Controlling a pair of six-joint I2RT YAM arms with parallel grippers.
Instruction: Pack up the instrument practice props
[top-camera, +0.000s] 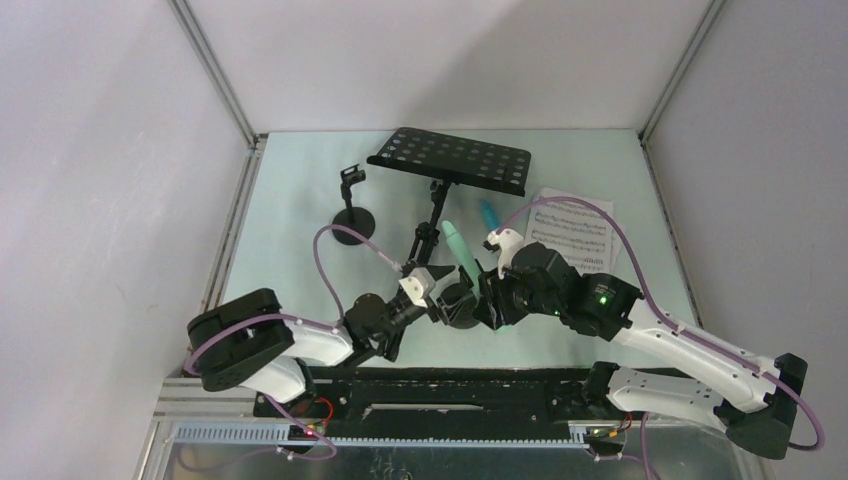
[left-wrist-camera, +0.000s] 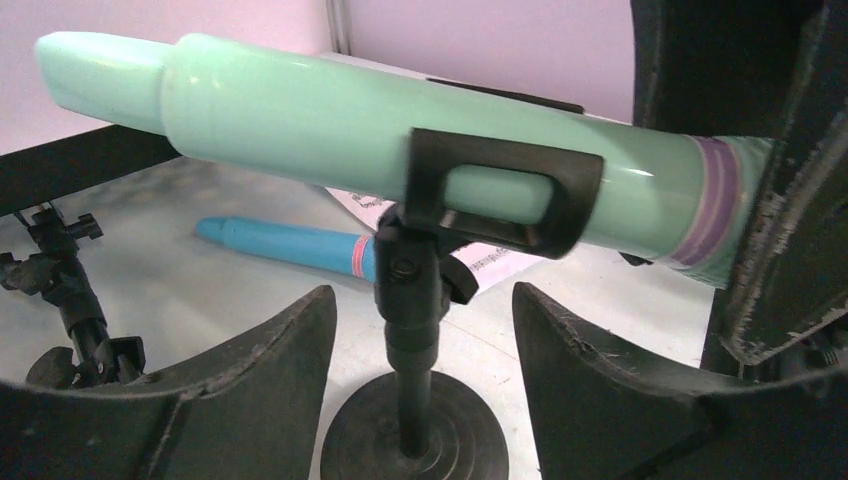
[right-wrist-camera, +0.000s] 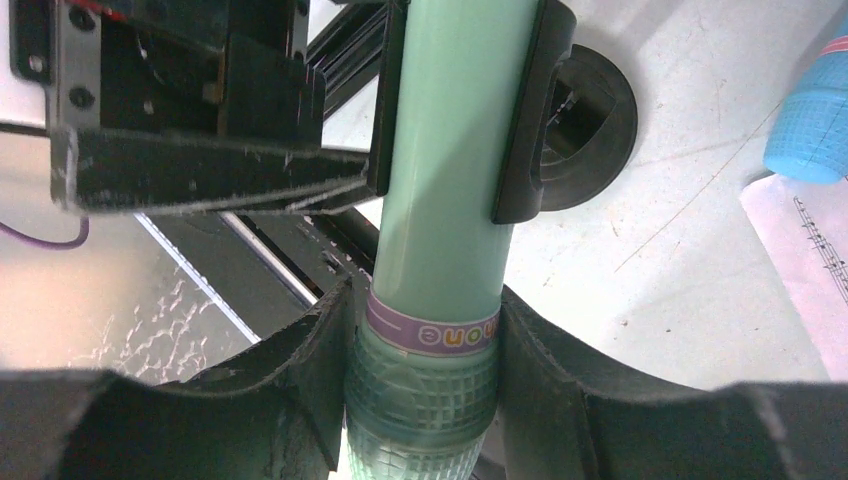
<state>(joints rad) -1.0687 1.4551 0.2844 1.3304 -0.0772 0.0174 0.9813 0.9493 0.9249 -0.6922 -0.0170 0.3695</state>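
While nothing looks packed yet, the job is at an early stage: no box or bag shows in any view. The mint-green microphone (right-wrist-camera: 440, 150) sits in the clip of the near mic holder (left-wrist-camera: 410, 340), close to the arm bases at table centre. The right gripper (right-wrist-camera: 425, 312) pinches the mic at its mesh head end, fingers pressed on both sides. The left gripper (left-wrist-camera: 420, 300) is spread, one jaw either side of the holder's stem, gap visible on both, not touching. Likely step: pull the mic out of the clip while bracing the holder.

Left to do: the blue microphone (top-camera: 489, 212) lies on the table, one end over the sheet music (top-camera: 572, 235). The second mic holder (top-camera: 350, 215) stands far left with nothing in its clip, and the music rack (top-camera: 452, 160) is upright, not folded.

Writing: a purple band on the mint mic carries letters, possibly "…one" upside down, the rest hidden. The sheet shows printed staves; its title is too small to read.
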